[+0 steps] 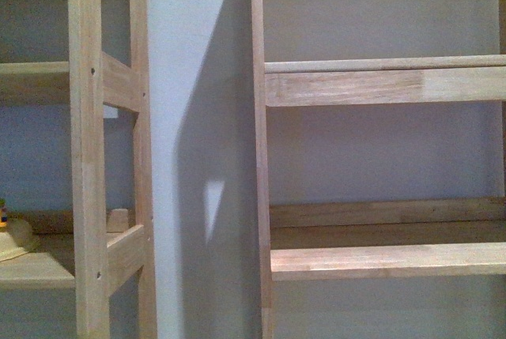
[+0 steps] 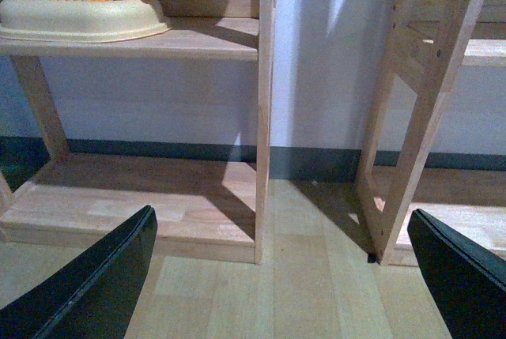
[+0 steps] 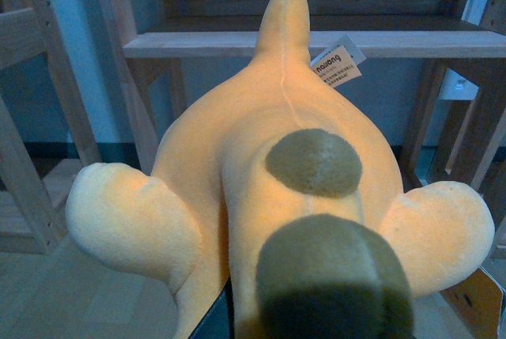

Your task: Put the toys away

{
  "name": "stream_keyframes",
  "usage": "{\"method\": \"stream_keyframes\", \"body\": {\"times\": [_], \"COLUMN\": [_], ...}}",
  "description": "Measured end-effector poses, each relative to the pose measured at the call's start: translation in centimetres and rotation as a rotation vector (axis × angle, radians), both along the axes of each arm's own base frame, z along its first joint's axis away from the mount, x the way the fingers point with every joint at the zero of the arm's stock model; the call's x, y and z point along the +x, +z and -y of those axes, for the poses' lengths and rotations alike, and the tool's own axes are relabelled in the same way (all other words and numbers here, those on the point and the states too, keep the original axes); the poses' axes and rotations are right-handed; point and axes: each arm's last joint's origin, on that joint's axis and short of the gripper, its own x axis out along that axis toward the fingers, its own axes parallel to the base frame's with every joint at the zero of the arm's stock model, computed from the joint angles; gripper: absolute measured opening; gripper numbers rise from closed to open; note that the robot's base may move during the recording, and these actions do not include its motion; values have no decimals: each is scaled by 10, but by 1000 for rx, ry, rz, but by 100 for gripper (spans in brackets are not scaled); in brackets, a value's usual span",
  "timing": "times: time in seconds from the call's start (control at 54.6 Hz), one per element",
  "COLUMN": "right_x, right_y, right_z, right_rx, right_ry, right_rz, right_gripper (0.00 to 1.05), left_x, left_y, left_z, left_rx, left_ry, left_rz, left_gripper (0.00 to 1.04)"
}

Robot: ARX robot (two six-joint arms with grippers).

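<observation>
Right wrist view is crammed with the plush animal (image 3: 292,197), hard up against the right hand (image 3: 224,317). Only a dark sliver of that hand shows, so I judge it clamped on the toy rather than see it. The toy's long axis runs straight away from the hand, tail tip aimed at the wooden shelf board (image 3: 198,44) beyond. The left hand (image 2: 285,276) hangs wide open, holding nothing, low over the floor (image 2: 316,228). Front view shows two shelf units (image 1: 87,157), no arm, and part of a cream basin with a small toy on it at the left edge. Left wrist view best shows a cream basin (image 2: 79,19) shelved.
</observation>
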Motion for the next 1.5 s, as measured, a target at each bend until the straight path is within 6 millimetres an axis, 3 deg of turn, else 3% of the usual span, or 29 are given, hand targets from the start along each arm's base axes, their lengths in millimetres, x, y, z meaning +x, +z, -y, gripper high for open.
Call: {"method": "stream_keyframes", "body": {"times": [0.55,0.843,1.118,1.502], "right_x": [0,2,2,2], "right_y": [0,-1,36,116], "right_z": [0,-2,1,-7], "right_rx": [0,97,26,-47], "right_ry": [0,-117,-226,-256], "right_rz": [0,-64,5,187], "right_gripper": [7,7,7,7], "left_x": [0,0,0,0], "left_y": [0,0,0,0], "left_z": [0,0,0,0], "left_rx": [0,0,0,0], "left_ry": [0,0,0,0], "left_rz": [-1,-1,-1,-1], "left_gripper": [98,98,98,98]}}
